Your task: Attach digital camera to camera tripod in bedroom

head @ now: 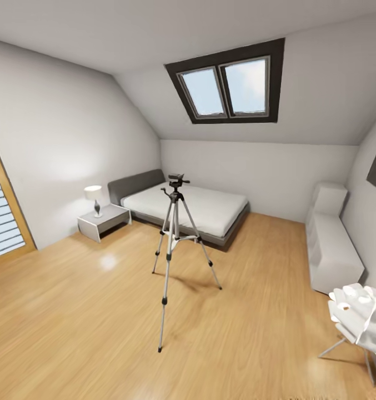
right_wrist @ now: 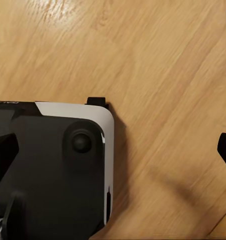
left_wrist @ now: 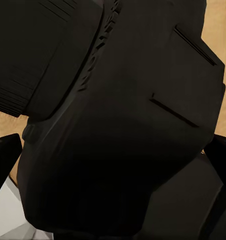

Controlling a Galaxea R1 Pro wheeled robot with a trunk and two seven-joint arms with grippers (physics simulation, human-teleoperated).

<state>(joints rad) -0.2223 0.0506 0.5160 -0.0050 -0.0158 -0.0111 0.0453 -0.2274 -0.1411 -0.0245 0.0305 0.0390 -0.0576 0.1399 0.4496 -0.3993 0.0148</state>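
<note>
The camera tripod (head: pixel 174 244) stands upright on the light wood floor in the middle of the bedroom, in front of the bed; it has silver legs and a black head (head: pixel 176 182) with a pan handle. In the left wrist view, a chunky black body with a ribbed grip, the digital camera (left_wrist: pixel 123 100), sits close up between the dark fingertips (left_wrist: pixel 4 157) of my left gripper (left_wrist: pixel 113 155), which is shut on it. Its red button is hidden. My right gripper (right_wrist: pixel 113 150) is open over bare floor and my own base (right_wrist: pixel 53 170).
A grey bed (head: pixel 204 208) stands against the far wall, with a white nightstand (head: pixel 104 221) and lamp (head: pixel 94 197) to its left. A white cabinet (head: pixel 332 247) lines the right wall. A white chair (head: pixel 360 316) is near right. A tall window (head: pixel 1 222) is at left.
</note>
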